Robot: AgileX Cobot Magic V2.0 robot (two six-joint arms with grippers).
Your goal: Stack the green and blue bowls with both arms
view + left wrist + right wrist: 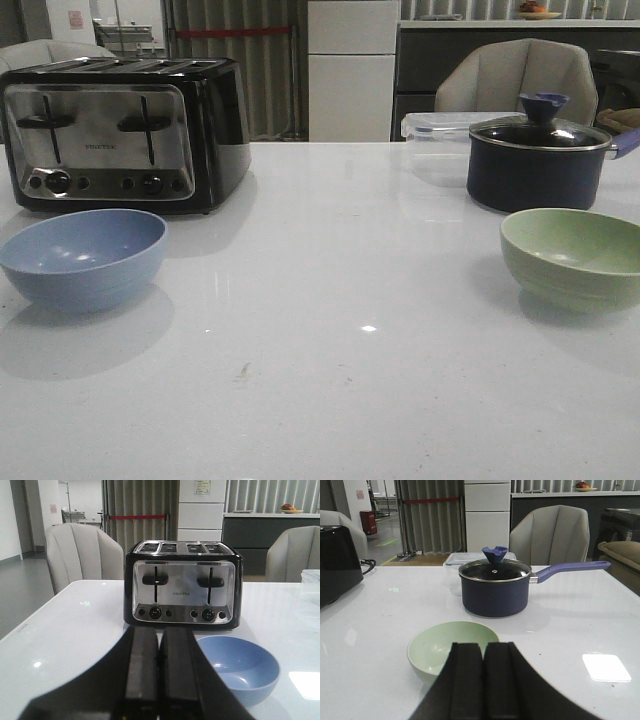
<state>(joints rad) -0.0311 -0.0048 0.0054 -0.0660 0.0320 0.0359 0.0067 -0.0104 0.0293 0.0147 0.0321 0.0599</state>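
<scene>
The dusty blue bowl (85,255) sits upright and empty on the white table at the front left, just in front of the toaster. The pale green bowl (575,255) sits upright and empty at the right, in front of the navy pot. Neither arm shows in the front view. In the left wrist view my left gripper (159,635) is shut and empty, short of the blue bowl (240,667) and beside it. In the right wrist view my right gripper (483,647) is shut and empty, just short of the green bowl (445,647).
A black and chrome four-slot toaster (120,130) stands at the back left. A dark navy lidded pot (535,160) with a long handle stands at the back right, a clear plastic container (435,130) behind it. Chairs stand beyond the table's far edge.
</scene>
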